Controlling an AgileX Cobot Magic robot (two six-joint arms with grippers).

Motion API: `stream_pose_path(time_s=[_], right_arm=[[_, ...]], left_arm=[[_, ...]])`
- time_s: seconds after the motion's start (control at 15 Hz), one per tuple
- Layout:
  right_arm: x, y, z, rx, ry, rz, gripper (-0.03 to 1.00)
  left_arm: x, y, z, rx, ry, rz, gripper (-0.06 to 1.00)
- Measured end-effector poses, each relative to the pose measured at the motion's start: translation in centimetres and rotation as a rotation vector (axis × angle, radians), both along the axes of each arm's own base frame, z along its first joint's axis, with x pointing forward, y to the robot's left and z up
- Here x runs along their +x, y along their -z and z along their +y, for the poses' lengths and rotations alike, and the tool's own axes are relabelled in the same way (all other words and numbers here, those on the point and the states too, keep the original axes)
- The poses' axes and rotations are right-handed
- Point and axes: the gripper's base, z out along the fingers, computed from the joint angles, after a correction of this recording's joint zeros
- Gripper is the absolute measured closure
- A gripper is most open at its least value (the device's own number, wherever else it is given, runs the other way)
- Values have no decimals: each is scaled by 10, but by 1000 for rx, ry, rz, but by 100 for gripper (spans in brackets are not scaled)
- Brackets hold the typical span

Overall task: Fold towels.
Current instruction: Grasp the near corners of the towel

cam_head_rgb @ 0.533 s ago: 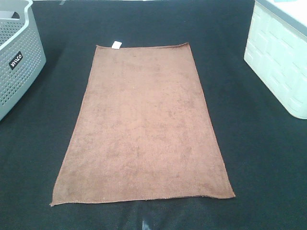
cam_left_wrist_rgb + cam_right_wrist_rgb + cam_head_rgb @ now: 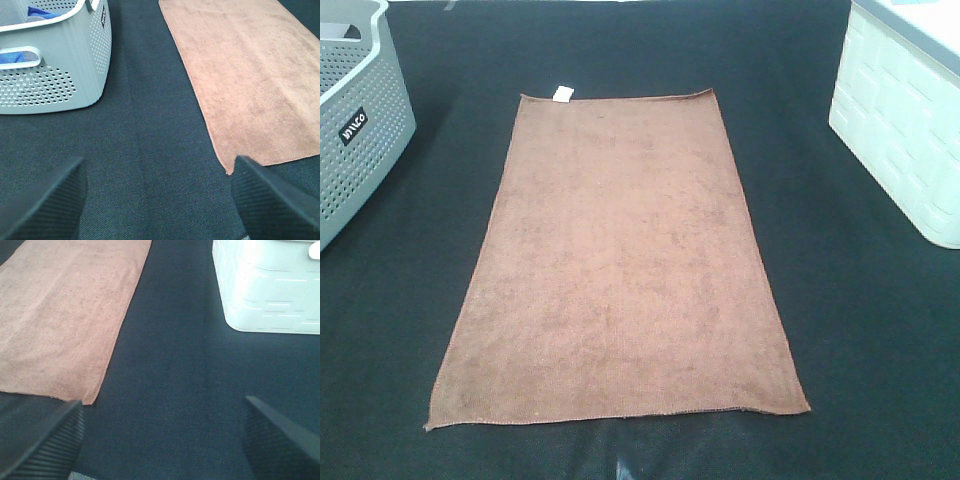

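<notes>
Laundry-style workbench, dark cloth surface (image 2: 880,330), brown towel (image 2: 620,260), grey perforated basket (image 2: 360,150), white bin (image 2: 900,130)

The grey basket (image 2: 360,130) runs off the left edge, and the white bin (image 2: 905,130) runs off the right. The tag (image 2: 561,93) on the towel (image 2: 620,270) is too small to read. Blue cloth (image 2: 42,11) peeks from the basket, mostly hidden by its wall.

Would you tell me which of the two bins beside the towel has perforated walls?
The grey bin left of the towel; the white bin on the right has solid panelled walls.
</notes>
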Motion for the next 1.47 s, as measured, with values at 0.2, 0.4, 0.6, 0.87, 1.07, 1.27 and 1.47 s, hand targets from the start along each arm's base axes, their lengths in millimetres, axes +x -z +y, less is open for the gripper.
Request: stream_pose_path(time_s=[0.2,0.4,0.6,0.87,1.07,1.27,1.47], right_arm=[[0,0,0,0,0,0,17],[0,0,0,0,0,0,17],[0,0,0,0,0,0,17],[0,0,0,0,0,0,17],[0,0,0,0,0,0,17],[0,0,0,0,0,0,17],[0,0,0,0,0,0,17]], left_arm=[[0,0,0,0,0,0,18],[0,0,0,0,0,0,18],[0,0,0,0,0,0,18],[0,0,0,0,0,0,18],[0,0,0,0,0,0,18],[0,0,0,0,0,0,18],[0,0,0,0,0,0,18]])
